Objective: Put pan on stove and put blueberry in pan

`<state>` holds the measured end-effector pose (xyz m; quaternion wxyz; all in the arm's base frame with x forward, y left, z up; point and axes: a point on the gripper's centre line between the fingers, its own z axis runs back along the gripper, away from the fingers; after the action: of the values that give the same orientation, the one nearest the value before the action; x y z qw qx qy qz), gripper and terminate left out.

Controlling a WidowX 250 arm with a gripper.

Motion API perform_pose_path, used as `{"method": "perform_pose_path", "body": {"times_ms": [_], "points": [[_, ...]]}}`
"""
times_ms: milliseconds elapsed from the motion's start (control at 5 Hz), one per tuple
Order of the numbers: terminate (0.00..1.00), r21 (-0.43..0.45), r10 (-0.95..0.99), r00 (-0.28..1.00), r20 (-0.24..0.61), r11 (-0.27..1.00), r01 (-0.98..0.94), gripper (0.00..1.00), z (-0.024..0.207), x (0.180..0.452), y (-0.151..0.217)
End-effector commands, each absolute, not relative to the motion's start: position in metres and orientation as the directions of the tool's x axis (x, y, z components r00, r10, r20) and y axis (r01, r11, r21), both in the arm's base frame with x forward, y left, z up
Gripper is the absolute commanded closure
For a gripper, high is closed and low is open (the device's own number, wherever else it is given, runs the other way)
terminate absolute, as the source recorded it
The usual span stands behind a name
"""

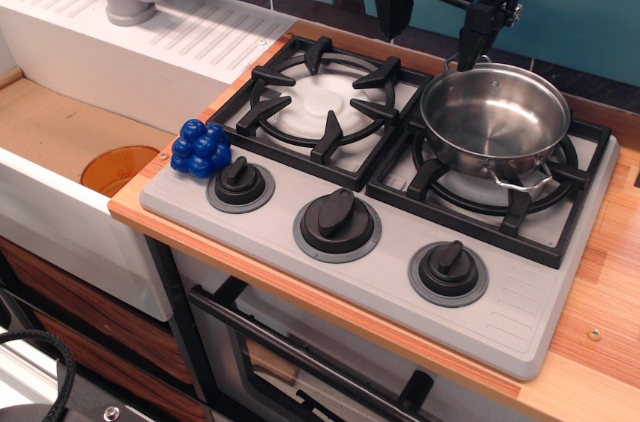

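Pan [494, 120] upright on stove's [300, 272] right burner, handle facing front.

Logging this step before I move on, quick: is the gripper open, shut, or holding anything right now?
Gripper: open and empty, fingers spread above the back rim of the pan; the blueberry lies untouched at the stove's left corner.

The gripper [436, 17] hangs at the twelve-to-one o'clock part of the view, its black body cut off by the top edge. Two dark fingers [392, 2] point downward, spread well apart with open space between them and nothing held. The finger toward three o'clock reaches lower than the one toward nine o'clock, so the hand sits tilted.
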<state>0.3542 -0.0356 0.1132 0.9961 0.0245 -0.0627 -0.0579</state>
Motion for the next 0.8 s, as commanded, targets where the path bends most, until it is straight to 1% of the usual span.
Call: {"method": "perform_pose_path", "body": {"times_ms": [0, 200, 600], "points": [[0.00, 0.056, -0.118, 0.985, 0.122, 0.992, 0.112, 0.00, 0.113, 0.354, -0.036], [0.00, 0.046, -0.102, 0.986, 0.134, 0.994, 0.097, 0.00, 0.089, 0.361, -0.037], [0.00, 0.046, -0.126, 0.972, 0.199, 0.992, 0.119, 0.00, 0.054, 0.367, -0.029]]}}
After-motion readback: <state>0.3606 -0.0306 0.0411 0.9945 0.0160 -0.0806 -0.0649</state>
